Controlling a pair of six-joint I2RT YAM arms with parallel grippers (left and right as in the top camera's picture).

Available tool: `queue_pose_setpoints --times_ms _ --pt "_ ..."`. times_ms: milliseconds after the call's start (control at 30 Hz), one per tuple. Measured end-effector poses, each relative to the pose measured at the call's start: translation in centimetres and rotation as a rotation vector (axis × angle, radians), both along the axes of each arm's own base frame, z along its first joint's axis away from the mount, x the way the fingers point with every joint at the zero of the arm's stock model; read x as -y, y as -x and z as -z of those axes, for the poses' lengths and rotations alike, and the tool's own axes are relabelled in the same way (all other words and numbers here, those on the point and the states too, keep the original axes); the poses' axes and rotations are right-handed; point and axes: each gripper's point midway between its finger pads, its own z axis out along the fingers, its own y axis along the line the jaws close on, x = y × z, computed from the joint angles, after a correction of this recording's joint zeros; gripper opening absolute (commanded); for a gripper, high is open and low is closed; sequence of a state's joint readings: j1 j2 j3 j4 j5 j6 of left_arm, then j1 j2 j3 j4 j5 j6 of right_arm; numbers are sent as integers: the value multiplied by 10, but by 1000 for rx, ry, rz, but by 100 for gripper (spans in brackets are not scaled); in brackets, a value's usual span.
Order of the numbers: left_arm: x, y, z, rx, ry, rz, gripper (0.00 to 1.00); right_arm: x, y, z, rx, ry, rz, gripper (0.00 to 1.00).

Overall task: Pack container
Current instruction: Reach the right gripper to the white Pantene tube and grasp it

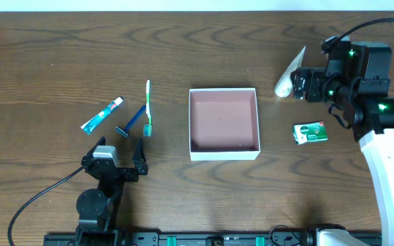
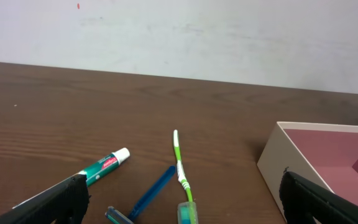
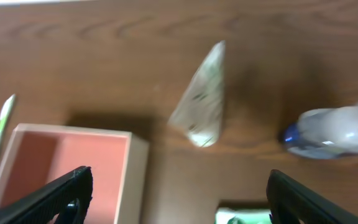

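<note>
The container (image 1: pixel 191 123), a square white-walled box with a pinkish-brown floor, sits mid-table and holds nothing; it also shows in the left wrist view (image 2: pixel 278 158) and the right wrist view (image 3: pixel 138 162). A green-and-white toothpaste tube (image 1: pixel 102 114), a blue razor (image 1: pixel 132 121) and a green toothbrush (image 1: pixel 148 108) lie left of it. My left gripper (image 1: pixel 120 152) is open and empty, just in front of them (image 2: pixel 182 202). My right gripper (image 1: pixel 298 83) is open and empty, hovering over a white tube (image 1: pixel 289 74) right of the container (image 3: pixel 179 199).
A green soap box (image 1: pixel 310 132) lies at the right, near my right arm. In the right wrist view, a blurred clear bottle with a blue cap (image 3: pixel 337 130) lies right of the white tube (image 3: pixel 201 99); the overhead view does not show it.
</note>
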State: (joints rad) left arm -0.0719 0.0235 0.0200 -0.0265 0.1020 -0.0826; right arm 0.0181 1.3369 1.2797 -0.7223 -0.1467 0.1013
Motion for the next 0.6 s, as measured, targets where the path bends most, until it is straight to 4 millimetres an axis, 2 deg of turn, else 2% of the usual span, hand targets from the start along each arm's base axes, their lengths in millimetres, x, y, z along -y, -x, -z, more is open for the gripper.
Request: queue_pose_setpoints --times_ms 133,267,433,600 --pt "0 0 0 0 0 0 98 10 -18 1 30 11 79 86" --pt "0 0 0 0 0 0 98 15 -36 19 11 4 126 85" --pt "0 0 0 0 0 0 98 13 -58 44 -11 0 141 80" --pt "0 0 0 0 0 0 98 6 -72 56 -3 -3 134 72"
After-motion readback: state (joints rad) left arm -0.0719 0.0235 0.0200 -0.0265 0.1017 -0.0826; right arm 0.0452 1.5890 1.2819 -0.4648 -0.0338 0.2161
